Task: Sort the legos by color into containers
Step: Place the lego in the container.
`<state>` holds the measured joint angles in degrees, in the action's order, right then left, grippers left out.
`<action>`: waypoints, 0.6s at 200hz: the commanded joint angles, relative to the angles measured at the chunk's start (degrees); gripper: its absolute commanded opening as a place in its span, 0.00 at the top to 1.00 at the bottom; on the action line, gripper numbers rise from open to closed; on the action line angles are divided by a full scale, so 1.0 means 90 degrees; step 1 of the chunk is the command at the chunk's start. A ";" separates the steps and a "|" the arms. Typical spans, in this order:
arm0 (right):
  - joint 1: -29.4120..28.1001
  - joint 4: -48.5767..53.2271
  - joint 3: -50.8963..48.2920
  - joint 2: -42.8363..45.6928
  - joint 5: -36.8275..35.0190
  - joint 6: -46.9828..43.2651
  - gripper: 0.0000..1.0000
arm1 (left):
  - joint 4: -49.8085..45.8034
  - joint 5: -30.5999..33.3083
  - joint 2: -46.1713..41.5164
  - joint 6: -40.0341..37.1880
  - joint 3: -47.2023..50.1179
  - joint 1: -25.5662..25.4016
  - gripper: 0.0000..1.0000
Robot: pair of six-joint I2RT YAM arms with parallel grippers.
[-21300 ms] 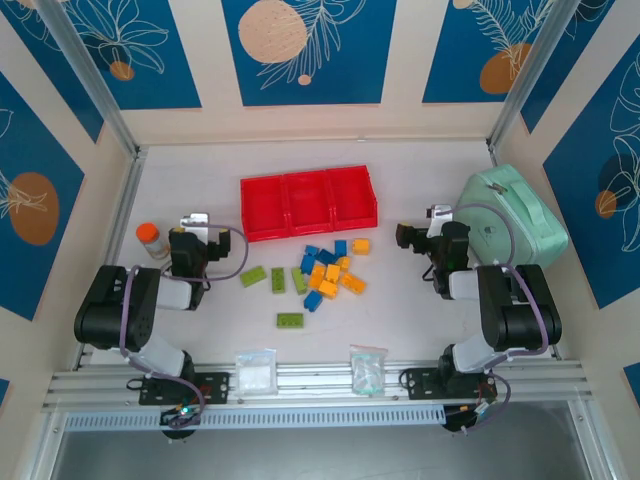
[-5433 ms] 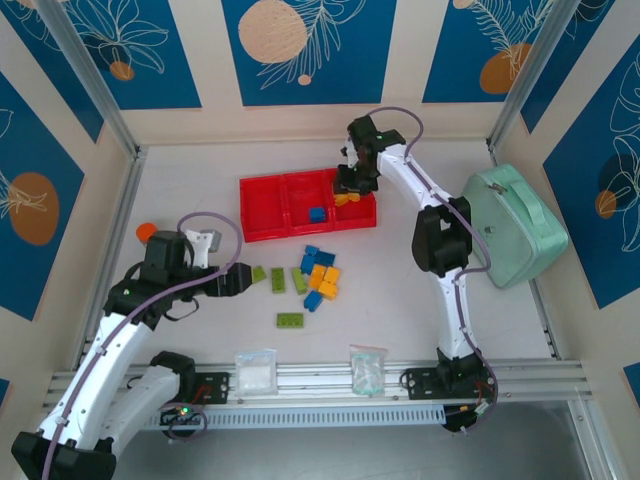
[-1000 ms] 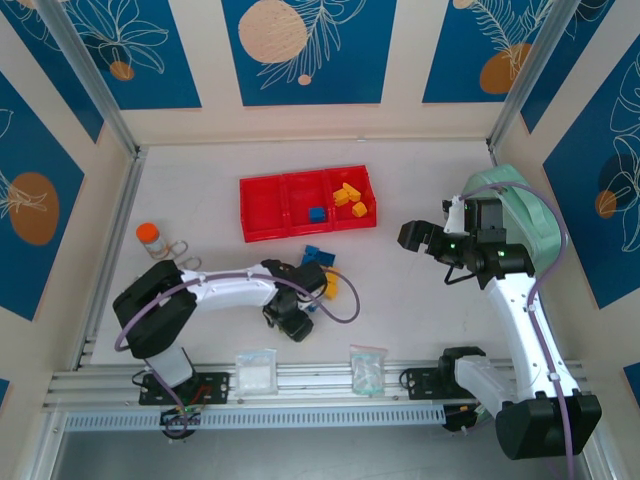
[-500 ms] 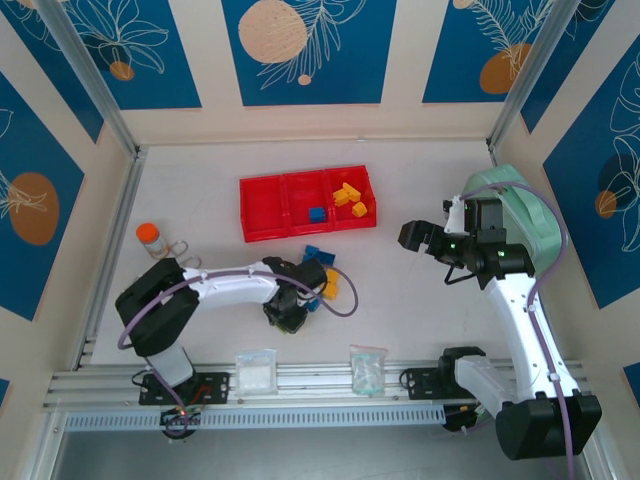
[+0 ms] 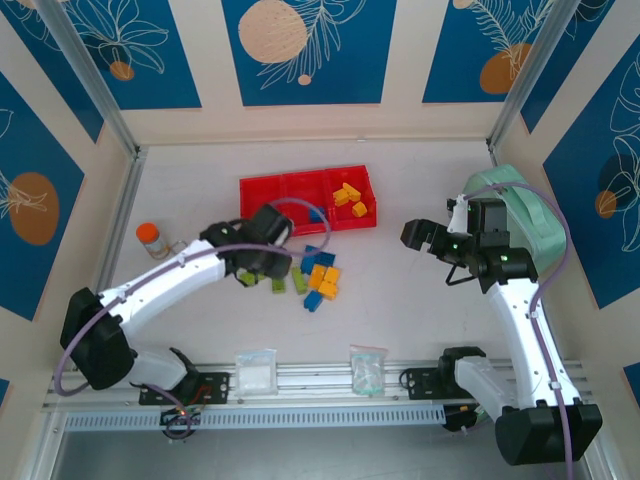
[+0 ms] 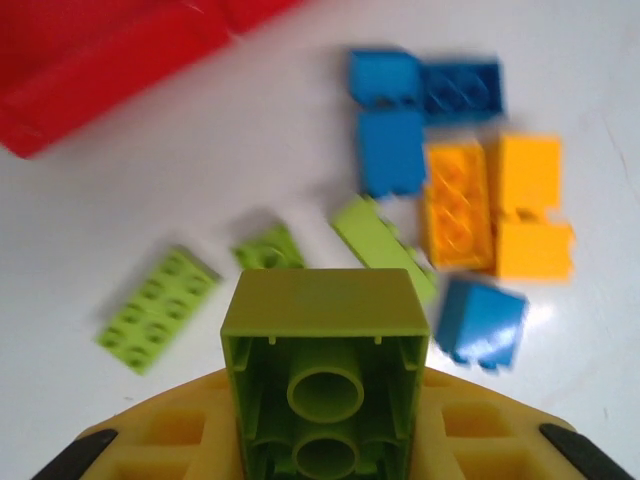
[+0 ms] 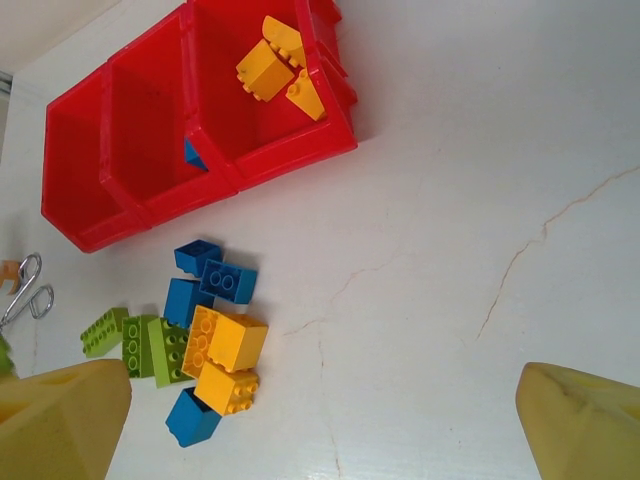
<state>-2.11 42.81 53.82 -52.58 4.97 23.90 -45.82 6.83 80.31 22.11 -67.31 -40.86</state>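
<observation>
My left gripper (image 5: pixel 252 264) is shut on a lime green lego (image 6: pixel 320 365), its hollow underside facing the wrist camera between the yellow pads (image 6: pixel 150 450). It hangs just in front of the red containers (image 5: pixel 244 205), above the loose legos. On the table below lie green legos (image 6: pixel 158 308), blue legos (image 6: pixel 390 150) and orange legos (image 6: pixel 457 205). Orange legos (image 7: pixel 280 65) lie in the right compartment and a blue lego (image 7: pixel 192 155) in the middle one. My right gripper (image 5: pixel 418 236) hovers open to the right of the pile (image 7: pixel 215 350), holding nothing.
A mint-green case (image 5: pixel 520 215) stands at the right behind my right arm. An orange-capped bottle (image 5: pixel 150 238) and small scissors (image 7: pixel 25 290) sit at the left. Two clear bags (image 5: pixel 255 370) (image 5: pixel 368 368) lie by the front rail.
My left gripper shut on the green lego near the front of the pile, then lifted it back and left toward the red containers. The right arm has risen and moved away from the red containers.
</observation>
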 commanded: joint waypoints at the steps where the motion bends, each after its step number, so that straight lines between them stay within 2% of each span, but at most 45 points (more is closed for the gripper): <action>1: 0.0034 -0.0088 -0.0110 0.0190 0.0082 0.0013 0.01 | -0.0318 0.0120 0.0469 0.0058 -0.0624 0.0478 0.69; 44: 0.0044 -0.0069 -0.0087 0.0236 0.0131 -0.0038 0.01 | -0.0403 0.0162 0.1746 0.0060 -0.2007 0.1146 0.69; 82: 0.0032 -0.0136 -0.0131 0.0244 0.0235 -0.0021 0.01 | 0.0085 -0.0003 0.2618 0.0234 -0.2514 0.1577 0.69; 120: 0.0021 -0.0118 -0.0111 0.0229 0.0281 -0.0046 0.01 | 0.0629 -0.0227 0.3045 0.0257 -0.2734 0.1737 0.60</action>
<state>-2.00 42.37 53.45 -51.42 5.65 23.86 -43.48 7.09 106.37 23.64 -89.21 -25.93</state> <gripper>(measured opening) 0.992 0.378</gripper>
